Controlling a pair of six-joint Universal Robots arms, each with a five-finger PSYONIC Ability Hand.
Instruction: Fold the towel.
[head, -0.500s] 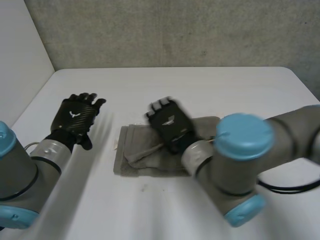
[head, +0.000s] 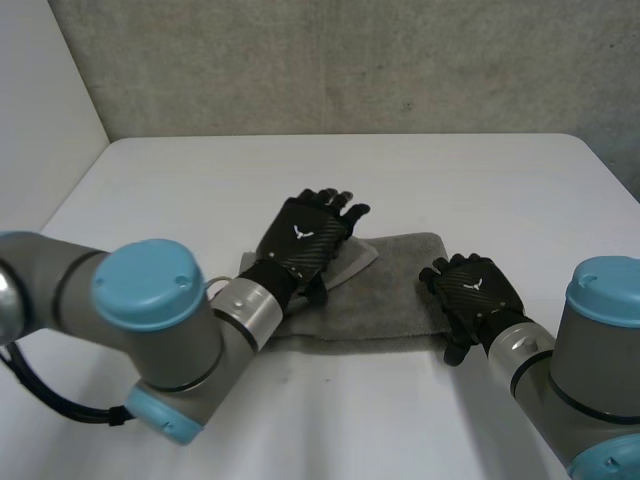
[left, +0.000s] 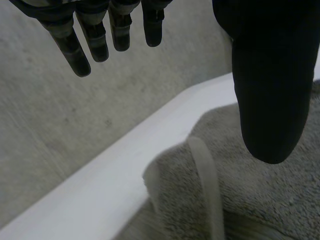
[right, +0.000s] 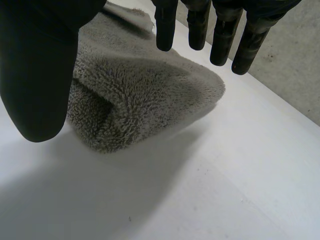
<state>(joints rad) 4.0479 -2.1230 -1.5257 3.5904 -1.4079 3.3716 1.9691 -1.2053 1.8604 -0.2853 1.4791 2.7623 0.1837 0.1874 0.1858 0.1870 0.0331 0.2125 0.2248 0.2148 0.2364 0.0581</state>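
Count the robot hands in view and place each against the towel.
2. The left hand is above the towel's left end, fingers straight; the right hand is beside its right end, fingers straight, holding nothing.

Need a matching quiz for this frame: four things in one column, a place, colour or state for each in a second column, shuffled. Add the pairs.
Column A
1. left robot hand
2. right robot hand
3. towel
4. table

Column B
a. white
b. grey, lying on the table
c. open, at the towel's end on the robot's right
d. open, over the towel's end on the robot's left

Pairs: 1-d, 2-c, 3-b, 4-a
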